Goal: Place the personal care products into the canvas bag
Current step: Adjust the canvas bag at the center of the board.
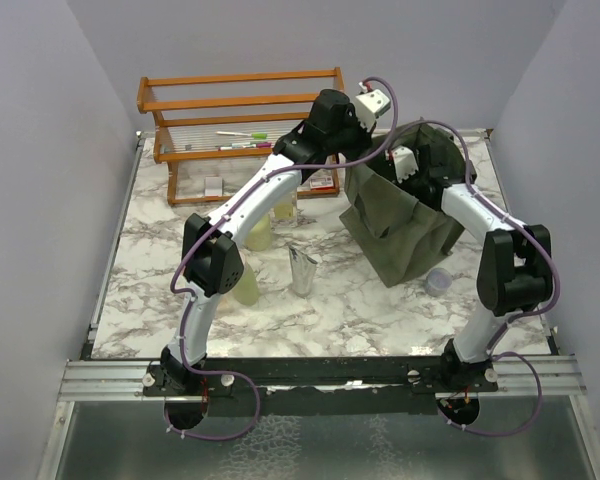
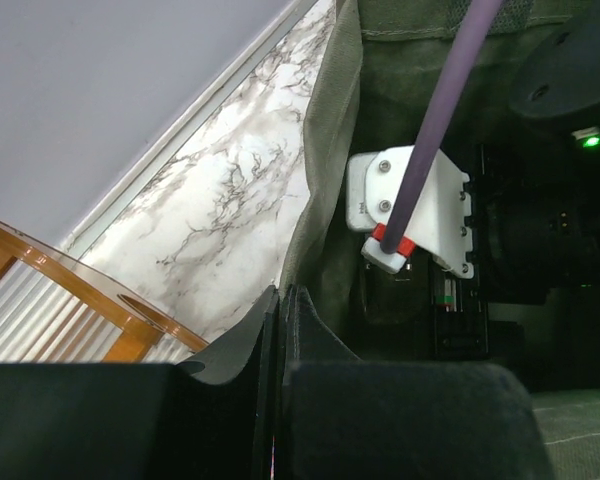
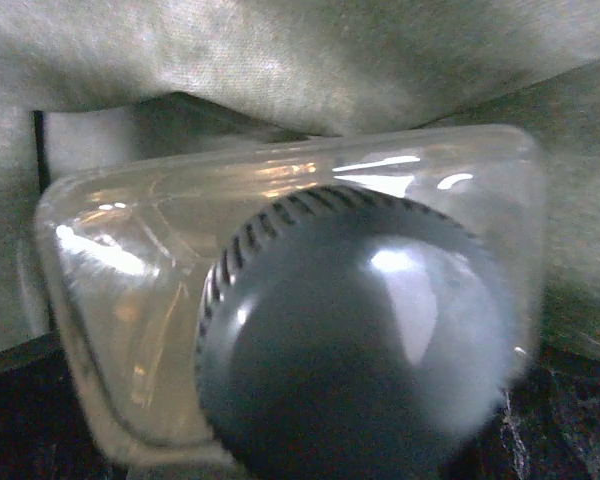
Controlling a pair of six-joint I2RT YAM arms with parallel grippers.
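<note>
Left gripper is pinched tight on the bag rim, with open marble beside it running to the rack. Right gripper sits deep inside the bag, fabric crowding in, a black-capped bottle right under its camera. Its jaws are wide open.

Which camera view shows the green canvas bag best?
Top external: most of the canvas bag shows. Left wrist shows only its edge and inside; right wrist, only fabric behind a black-capped bottle.
</note>
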